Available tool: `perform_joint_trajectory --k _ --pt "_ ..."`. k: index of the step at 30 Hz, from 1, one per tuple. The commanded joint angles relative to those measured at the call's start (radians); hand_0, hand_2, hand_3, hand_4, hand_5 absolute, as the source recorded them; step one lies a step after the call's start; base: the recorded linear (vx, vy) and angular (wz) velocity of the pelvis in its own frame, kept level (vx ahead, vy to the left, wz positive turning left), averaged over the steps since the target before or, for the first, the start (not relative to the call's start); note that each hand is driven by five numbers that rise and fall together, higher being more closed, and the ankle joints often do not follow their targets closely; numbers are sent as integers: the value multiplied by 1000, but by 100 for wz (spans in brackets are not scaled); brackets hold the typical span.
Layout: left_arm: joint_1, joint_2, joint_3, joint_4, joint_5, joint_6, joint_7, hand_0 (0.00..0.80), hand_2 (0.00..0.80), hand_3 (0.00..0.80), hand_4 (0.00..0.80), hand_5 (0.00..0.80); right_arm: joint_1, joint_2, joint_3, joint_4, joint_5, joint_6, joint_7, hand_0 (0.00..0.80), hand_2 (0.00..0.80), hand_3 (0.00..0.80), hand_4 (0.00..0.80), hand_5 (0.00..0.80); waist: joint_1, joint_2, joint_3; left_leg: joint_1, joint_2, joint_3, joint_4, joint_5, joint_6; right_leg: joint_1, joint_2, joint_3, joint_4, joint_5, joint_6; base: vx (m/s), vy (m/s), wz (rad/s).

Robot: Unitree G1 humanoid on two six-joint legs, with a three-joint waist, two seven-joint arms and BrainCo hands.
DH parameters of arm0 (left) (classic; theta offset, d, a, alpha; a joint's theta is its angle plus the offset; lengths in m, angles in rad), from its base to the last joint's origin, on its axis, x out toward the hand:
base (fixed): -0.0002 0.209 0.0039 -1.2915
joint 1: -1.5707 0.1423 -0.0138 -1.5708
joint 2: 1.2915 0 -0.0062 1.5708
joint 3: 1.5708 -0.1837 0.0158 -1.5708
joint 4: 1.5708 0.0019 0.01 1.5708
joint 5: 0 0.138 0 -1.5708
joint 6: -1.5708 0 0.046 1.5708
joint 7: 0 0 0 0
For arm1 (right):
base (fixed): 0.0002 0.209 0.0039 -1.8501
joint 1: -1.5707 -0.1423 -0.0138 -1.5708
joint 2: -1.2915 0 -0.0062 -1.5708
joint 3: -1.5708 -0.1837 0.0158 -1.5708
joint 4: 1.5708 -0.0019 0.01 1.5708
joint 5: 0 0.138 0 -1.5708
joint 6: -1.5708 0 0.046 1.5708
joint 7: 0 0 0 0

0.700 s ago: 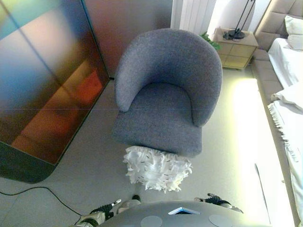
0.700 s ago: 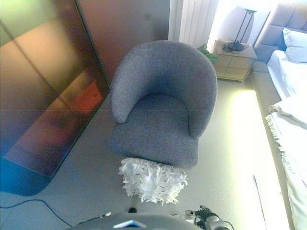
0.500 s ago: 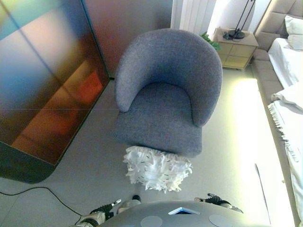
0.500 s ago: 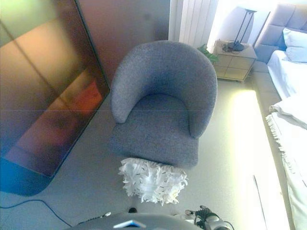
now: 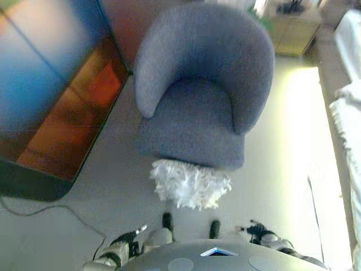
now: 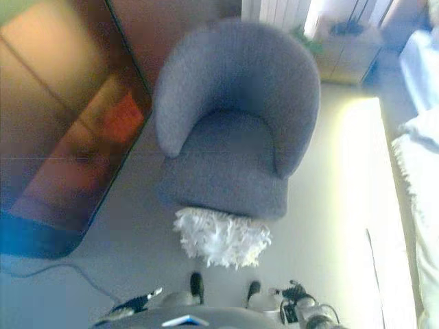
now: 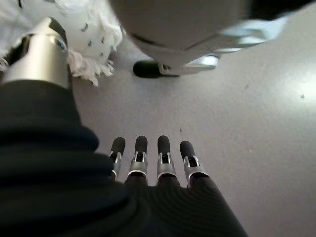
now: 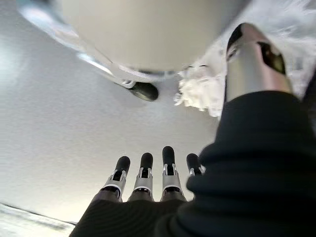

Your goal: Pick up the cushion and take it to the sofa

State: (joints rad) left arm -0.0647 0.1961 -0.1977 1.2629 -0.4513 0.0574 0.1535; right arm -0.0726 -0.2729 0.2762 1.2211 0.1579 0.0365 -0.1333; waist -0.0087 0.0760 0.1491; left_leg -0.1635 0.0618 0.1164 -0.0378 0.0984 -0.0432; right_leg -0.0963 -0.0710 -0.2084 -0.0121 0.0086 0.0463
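The white shaggy cushion lies on the floor, touching the front edge of the grey armchair. The nightstand is cut off at the frame top. Compared with the earlier frame, the whole view has tilted downward; the cushion keeps its place against the armchair. The left robot hand and right robot hand hang low above the floor, fingers straight and apart, holding nothing.

Home bedroom: grey armchair, bed edge, bedside cabinet.
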Motion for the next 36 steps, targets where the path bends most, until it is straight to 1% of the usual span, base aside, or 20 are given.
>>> perform_joint_trajectory --k 1,2,3,4,6,9,12,15,18,19,20,22,23,24,26,27,29,32,36 --pt "-86 9 -27 -2 -53 -65 43 0 0 0 0 0 -92 -4 31 -14 70 -56 -46 0 0 0 0 0 23 -57 84 -40 -51 -10 42 -65 33 -122 -34 58 24 49 24 -141 61 5" --pt "-101 52 4 -10 -81 -36 7 0 0 0 0 0 -106 -25 29 -11 74 -69 -40 0 0 0 0 0 17 -47 99 -62 -51 -15 54 -61 28 -150 -34 58 44 48 22 -114 120 3" --pt "-134 82 18 -5 -86 -27 -25 0 0 0 0 0 -123 -55 22 -8 81 -89 -27 0 0 0 0 0 13 -40 118 -100 -56 -13 88 -60 27 -188 -41 57 73 46 19 -104 132 2" --pt "-147 79 11 0 -100 -43 -20 0 0 0 0 0 -134 -65 23 -8 83 -101 -24 0 0 0 0 0 10 -39 125 -128 -57 -9 110 -61 30 -217 -44 58 93 44 18 -115 92 0" --pt "-175 60 -27 -18 -124 -77 24 0 0 0 0 0 -162 -63 31 -24 113 -121 -41 0 0 0 0 0 12 -50 154 -210 -62 -15 179 -67 35 -292 -48 57 156 35 14 -143 -20 2" --pt "-217 44 -57 -67 -121 -118 75 0 0 0 0 0 -207 -56 35 -59 170 -134 -73 0 0 0 0 0 21 -63 193 -313 -68 -32 251 -71 37 -391 -52 52 240 21 12 -154 -55 11" --pt "-272 58 -70 -137 -132 -146 104 0 0 0 0 0 -266 -64 34 -117 213 -130 -100 0 0 0 0 0 18 -71 223 -403 -72 -40 314 -76 35 -482 -44 59 310 9 7 -142 -12 20" --pt "-325 75 -78 -216 -154 -217 122 0 0 0 0 0 -317 -81 31 -178 257 -135 -129 0 0 0 0 0 13 -72 246 -501 -69 -45 420 -99 38 -582 -50 64 409 -12 -6 -119 21 10" --pt "-349 89 -88 -310 -154 -306 133 0 0 0 0 0 -345 -110 27 -248 274 -138 -145 0 0 0 0 0 15 -70 259 -595 -56 -45 533 -134 45 -672 -62 68 521 -46 -20 -54 19 6" --pt "-352 93 -91 -346 -149 -330 139 0 0 0 0 0 -351 -118 27 -270 277 -137 -148 0 0 0 0 0 17 -69 266 -616 -49 -49 584 -178 41 -694 -63 79 578 -85 -18 0 0 0" --pt "-355 102 -93 -380 -140 -363 138 0 0 0 0 0 -358 -127 24 -292 285 -143 -154 0 0 0 0 0 19 -69 272 -663 -41 -49 637 -195 42 -735 -68 84 637 -100 -23 0 0 0" --pt "-359 114 -97 -428 -121 -401 146 0 0 0 0 0 -368 -139 17 -332 297 -150 -169 0 0 0 0 0 19 -66 276 -740 -30 -45 726 -225 43 -804 -75 91 731 -124 -32 -53 -7 -2" --pt "-364 121 -100 -442 -120 -412 146 0 0 0 0 0 -380 -147 12 -341 305 -151 -170 0 0 0 0 0 20 -64 280 -792 -28 -49 794 -247 44 -850 -78 99 799 -141 -38 -42 -2 -7" --pt "-369 124 -104 -444 -123 -420 144 0 0 0 0 0 -390 -153 9 -340 309 -153 -169 0 0 0 0 0 21 -63 282 -818 -28 -52 827 -261 46 -877 -81 103 832 -151 -40 -29 3 -5" --pt "-383 135 -108 -454 -115 -430 147 0 0 0 0 0 -420 -165 7 -342 320 -150 -174 0 0 0 0 0 22 -60 290 -895 -31 -57 935 -301 51 -958 -91 111 941 -180 -47 -29 15 5" --pt "-388 138 -110 -457 -118 -430 152 0 0 0 0 0 -428 -168 9 -343 329 -151 -176 0 0 0 0 0 22 -59 290 -917 -32 -59 963 -313 53 -982 -93 115 968 -188 -48 -31 20 5" --pt "-398 144 -111 -455 -115 -441 153 0 0 0 0 0 -439 -172 7 -354 326 -156 -183 0 0 0 0 0 20 -59 299 -980 -39 -63 1071 -355 60 -1050 -98 123 1066 -215 -51 0 0 0" --pt "-408 156 -110 -456 -104 -442 154 0 0 0 0 0 -458 -184 10 -373 321 -148 -184 0 0 0 0 0 16 -59 306 -1062 -41 -62 1189 -397 65 -1129 -97 134 1165 -246 -54 -31 34 1" --pt "-418 171 -108 -457 -114 -458 157 0 0 0 0 0 -476 -209 15 -386 329 -155 -176 0 0 0 0 0 9 -58 314 -1137 -32 -55 1297 -439 71 -1200 -98 145 1258 -284 -55 -40 47 -8"
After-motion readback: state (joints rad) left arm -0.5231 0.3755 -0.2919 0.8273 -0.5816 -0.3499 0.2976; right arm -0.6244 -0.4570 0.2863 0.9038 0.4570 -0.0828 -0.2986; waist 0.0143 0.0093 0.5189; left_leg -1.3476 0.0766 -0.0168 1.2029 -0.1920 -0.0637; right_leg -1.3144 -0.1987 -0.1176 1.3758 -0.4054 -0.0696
